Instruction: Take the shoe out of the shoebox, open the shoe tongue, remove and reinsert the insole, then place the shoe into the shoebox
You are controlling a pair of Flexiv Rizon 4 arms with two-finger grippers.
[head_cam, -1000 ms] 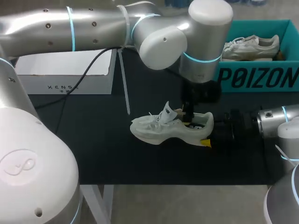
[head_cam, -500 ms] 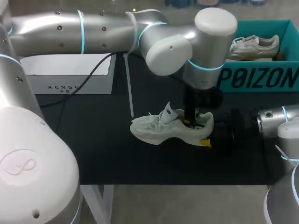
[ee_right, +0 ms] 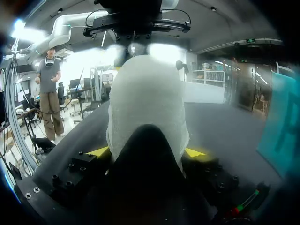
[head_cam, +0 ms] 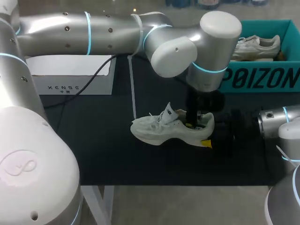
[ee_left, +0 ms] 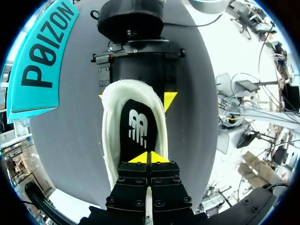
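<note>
White shoe at frame centre, its heel grasped from both sides by the right gripper. Left gripper, tips clenched together, stands inside the shoe's opening above the black insole.

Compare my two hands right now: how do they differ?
The left hand points down into the shoe, while the right hand comes in level from the side. The left hand's yellow tips are pressed together over the insole; the right hand's fingers stand apart, clamping the shoe's heel from both sides. Both are at the same shoe.
</note>
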